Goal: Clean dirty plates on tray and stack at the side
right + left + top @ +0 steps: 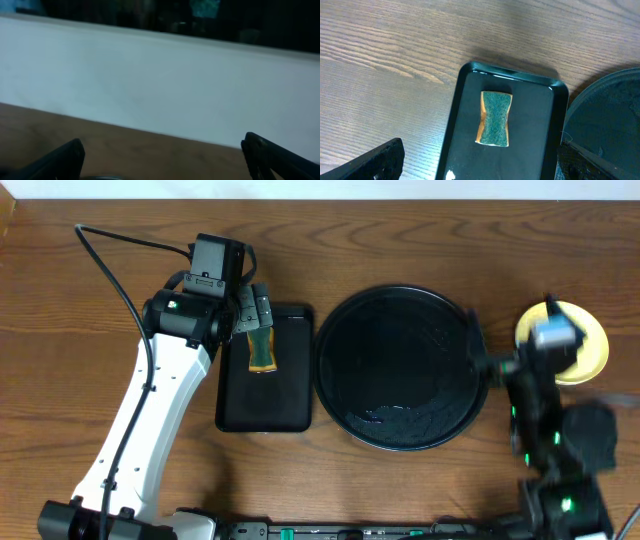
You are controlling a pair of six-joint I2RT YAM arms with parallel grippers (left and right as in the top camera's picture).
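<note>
Overhead, the yellow plate [592, 358] is lying right of the tray [400, 395], beneath the right gripper [548, 332], the nearer arm. The left gripper [255, 315] is hovering over the sponge [262, 352]. Left wrist: its fingers [380, 161] are standing wide apart, holding nothing. Right wrist: fingers [62, 160] are likewise standing apart, empty.

Tally of things on the tabletop [60, 330]
Trays: two, one round black tray [400, 370] in the middle and one smaller rectangular black tray [265, 405] to its left. Sponges: one, a green-topped sponge [262, 352] on the rectangular tray. Plates: one yellow plate [592, 345] at right, partly hidden; any beneath cannot be told. Arms: two, white arm [150, 420] left, black arm [530, 405] right.
</note>
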